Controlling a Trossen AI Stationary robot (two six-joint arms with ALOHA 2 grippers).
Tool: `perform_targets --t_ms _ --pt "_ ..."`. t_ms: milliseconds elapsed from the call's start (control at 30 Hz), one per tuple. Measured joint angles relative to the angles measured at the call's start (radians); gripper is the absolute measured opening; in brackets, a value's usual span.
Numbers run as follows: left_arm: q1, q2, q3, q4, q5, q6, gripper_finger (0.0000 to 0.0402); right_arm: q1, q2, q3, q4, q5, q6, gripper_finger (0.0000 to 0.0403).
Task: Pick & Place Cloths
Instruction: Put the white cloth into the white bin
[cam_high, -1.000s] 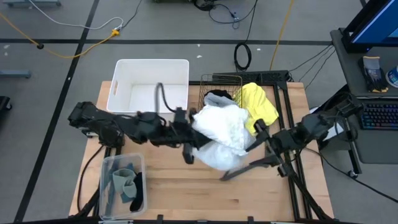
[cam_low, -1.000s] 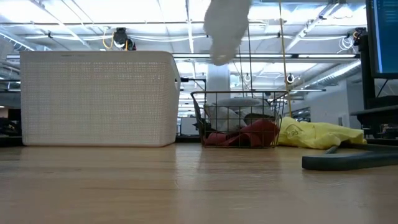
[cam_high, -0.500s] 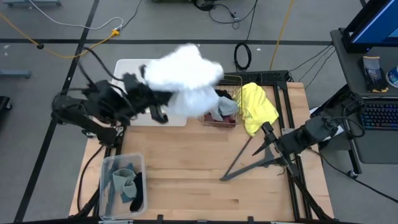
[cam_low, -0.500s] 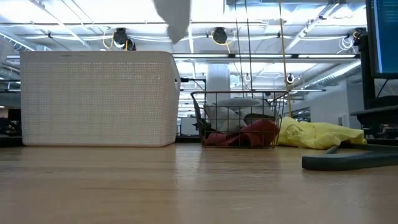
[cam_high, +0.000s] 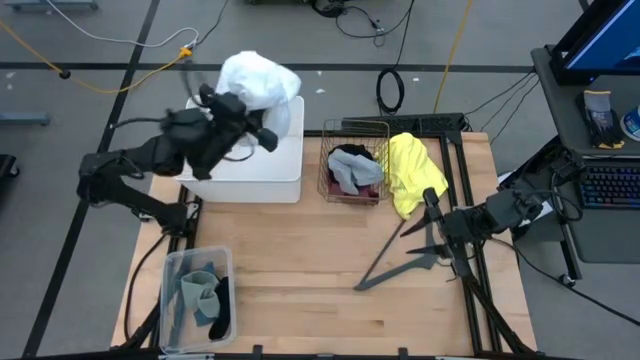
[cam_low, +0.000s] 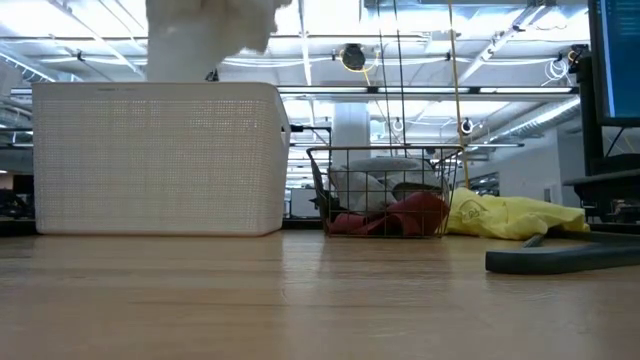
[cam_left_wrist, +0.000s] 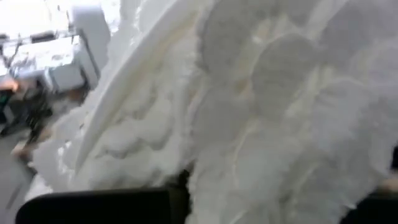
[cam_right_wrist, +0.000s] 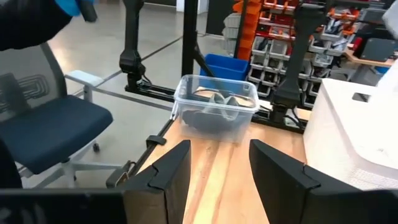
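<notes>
Since a second ago the left arm has swung away from the middle of the tabletop (cam_high: 300, 280), carrying the white cloth (cam_high: 258, 80) from over the wire basket (cam_high: 355, 160) to above the far side of the white bin (cam_high: 240, 165). The left hand (cam_high: 262, 135) is closed on that cloth; in the left wrist view the frilly white fabric fills nearly the whole picture. In the low view the cloth (cam_low: 205, 35) hangs just above the bin's (cam_low: 155, 160) top edge, not yet down inside it.

The right arm has stayed near the tabletop's right edge. The right hand (cam_high: 432, 215) is held well up there with its fingers (cam_right_wrist: 168, 171) parted and nothing between them, above the grey hanger (cam_high: 395, 265) that lies on the wood.

The basket, right of the bin, holds black (cam_high: 350, 155), grey (cam_high: 348, 178) and maroon (cam_low: 405, 212) cloths. The yellow cloth (cam_high: 412, 172) lies on the tabletop, touching the basket's right side. A clear box (cam_high: 195, 300) near the front left corner holds blue-grey and black cloths.
</notes>
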Motion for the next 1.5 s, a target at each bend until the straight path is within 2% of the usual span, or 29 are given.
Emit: perform_targets --t_ms 267,400,600,967,1333,1500 --pt "0.189 0.015 -0.001 -0.417 0.031 -0.334 0.0083 0.0 -0.003 0.0 0.01 0.006 0.0 0.0155" --pt "0.281 0.029 -0.001 -0.571 0.164 -0.46 0.0083 0.0 -0.006 0.0 0.009 0.049 0.004 0.0155" --pt "0.396 0.099 -0.002 -0.763 0.359 -0.55 0.0083 -0.001 -0.008 0.0 0.013 0.057 -0.001 0.0155" --pt "0.504 0.317 -0.001 -0.865 0.625 -0.525 0.0083 -0.002 -0.008 0.0 0.008 0.058 0.014 0.0155" --pt "0.544 0.442 -0.001 -1.051 0.695 -0.65 0.0085 -0.002 -0.008 0.0 0.008 0.058 0.027 0.0155" --pt "0.561 0.44 -0.001 -1.067 0.698 -0.708 0.0152 -0.002 -0.008 0.0 0.008 0.058 0.027 0.0155"
